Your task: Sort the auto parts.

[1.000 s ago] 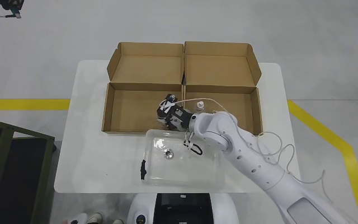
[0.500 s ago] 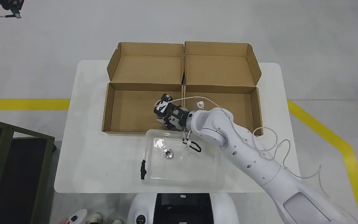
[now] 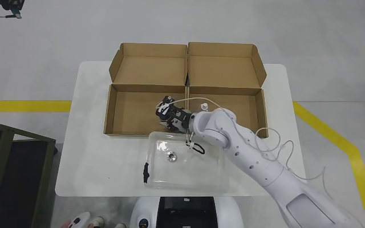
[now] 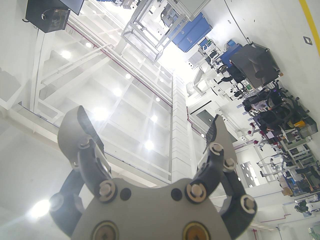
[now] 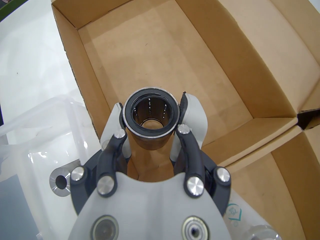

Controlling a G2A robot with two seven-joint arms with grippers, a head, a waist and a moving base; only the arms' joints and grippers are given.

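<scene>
My right gripper (image 5: 152, 118) is shut on a steel linear bearing (image 5: 151, 114), a hollow cylinder with ball rows inside, held end-up over the left cardboard box (image 5: 160, 58). In the top view the right gripper (image 3: 167, 110) hangs above the near right part of that left box (image 3: 122, 114). A small metal bushing (image 3: 171, 156) lies in the clear plastic tray (image 3: 217, 176) at the table's front; it shows beside the gripper as a bushing (image 5: 59, 182). My left gripper (image 4: 150, 126) is open and points up at the ceiling, holding nothing.
A second cardboard box (image 3: 242, 111) stands to the right of the first, both with lids folded back. A black clip (image 3: 146, 172) sits on the tray's left edge. White cables (image 3: 279, 145) trail along the right arm over the white table (image 3: 85, 154).
The right gripper with the bearing has shifted slightly left and farther over the left box floor. The tray and bushing have stayed put.
</scene>
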